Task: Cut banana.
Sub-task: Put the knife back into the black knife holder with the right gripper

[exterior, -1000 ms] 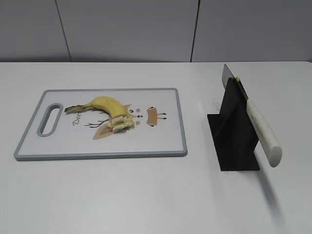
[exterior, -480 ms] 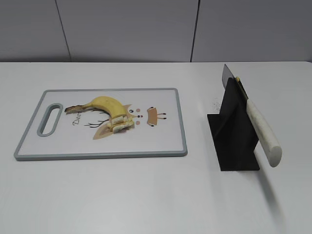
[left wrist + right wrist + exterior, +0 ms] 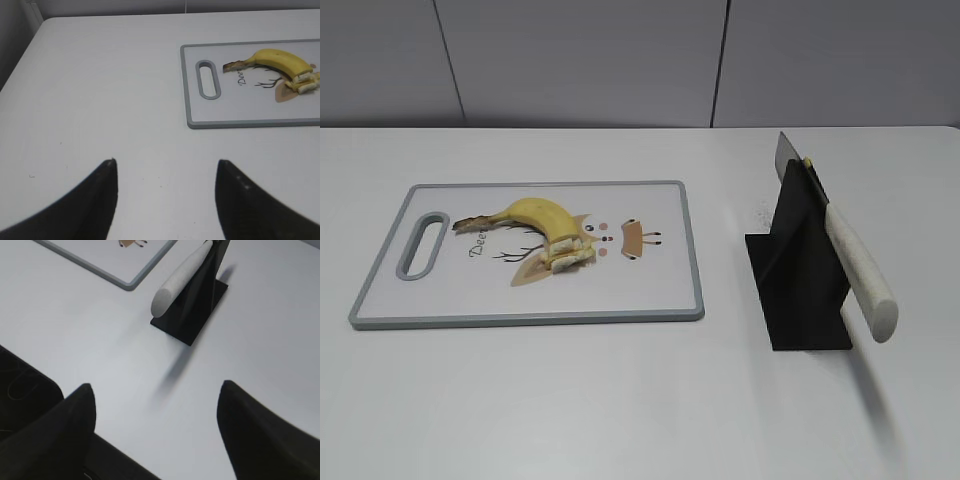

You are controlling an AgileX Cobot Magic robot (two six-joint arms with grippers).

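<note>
A yellow banana (image 3: 533,215) lies on a grey-rimmed white cutting board (image 3: 650,290), with a few cut slices (image 3: 568,254) at its right end. It also shows in the left wrist view (image 3: 280,60). A knife with a white handle (image 3: 860,270) rests in a black stand (image 3: 800,270), also in the right wrist view (image 3: 182,277). My left gripper (image 3: 165,165) is open and empty over bare table, left of the board. My right gripper (image 3: 156,387) is open and empty near the table's front edge, below the stand. Neither gripper shows in the exterior view.
The white table (image 3: 620,400) ends at a grey wall at the back. The table's front edge (image 3: 115,447) runs just under my right gripper. The board's handle slot (image 3: 208,80) faces my left gripper.
</note>
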